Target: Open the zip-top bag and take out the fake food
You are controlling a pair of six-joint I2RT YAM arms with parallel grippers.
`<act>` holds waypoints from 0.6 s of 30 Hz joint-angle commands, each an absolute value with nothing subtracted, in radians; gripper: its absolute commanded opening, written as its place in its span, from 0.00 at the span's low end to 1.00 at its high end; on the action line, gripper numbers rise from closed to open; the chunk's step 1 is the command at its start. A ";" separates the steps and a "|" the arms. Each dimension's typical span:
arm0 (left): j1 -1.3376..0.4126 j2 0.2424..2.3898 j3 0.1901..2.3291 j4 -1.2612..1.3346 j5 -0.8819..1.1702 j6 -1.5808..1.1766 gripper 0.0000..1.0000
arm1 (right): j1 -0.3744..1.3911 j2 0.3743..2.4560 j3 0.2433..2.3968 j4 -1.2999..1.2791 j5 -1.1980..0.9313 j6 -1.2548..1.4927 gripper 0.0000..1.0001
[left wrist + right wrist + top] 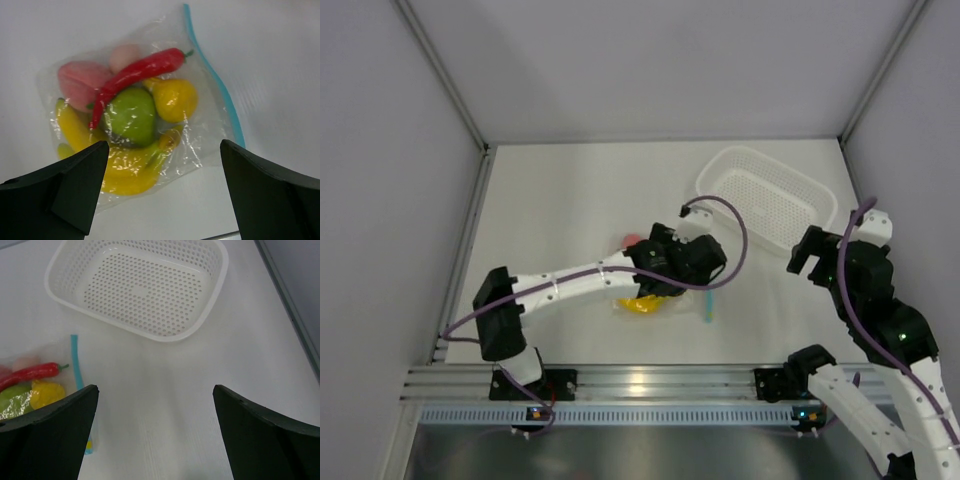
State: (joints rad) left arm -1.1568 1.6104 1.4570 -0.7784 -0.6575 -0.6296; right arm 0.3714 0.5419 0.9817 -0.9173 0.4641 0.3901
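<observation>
The zip-top bag point(200, 135) lies flat on the white table, its light blue zip strip point(220, 90) shut along the right edge. Inside it is the fake food: a red chili pepper point(135, 72), a green apple point(131, 116), a yellow pear, a banana bunch point(125, 172) and a pink piece point(80, 85). My left gripper point(164, 144) is open and empty, hovering over the bag's near edge; in the top view the left gripper point(680, 265) hides most of the bag point(640, 305). My right gripper point(155, 387) is open and empty, to the right of the bag point(30, 390).
A white perforated basket point(165, 337) stands empty at the back right, just beyond my right gripper point(805, 255); it also shows in the top view point(745, 150). Grey walls close in the table on the left, back and right.
</observation>
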 commanded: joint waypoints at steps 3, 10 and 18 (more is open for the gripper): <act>-1.284 1.788 1.609 -0.799 -0.750 -0.632 0.99 | 0.379 0.508 1.046 -0.962 0.538 0.406 0.99; -1.336 2.057 1.758 -0.816 -0.817 -0.568 0.99 | 0.379 0.465 1.094 -1.003 0.548 0.400 0.99; -1.338 2.233 1.858 -0.815 -0.897 -0.488 0.93 | 0.379 0.425 1.089 -0.996 0.512 0.391 0.99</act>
State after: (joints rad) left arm -1.3380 2.1975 1.8080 -0.7937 -0.8261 -0.5411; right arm 0.3710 0.4427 1.0611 -0.9993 0.5316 0.3935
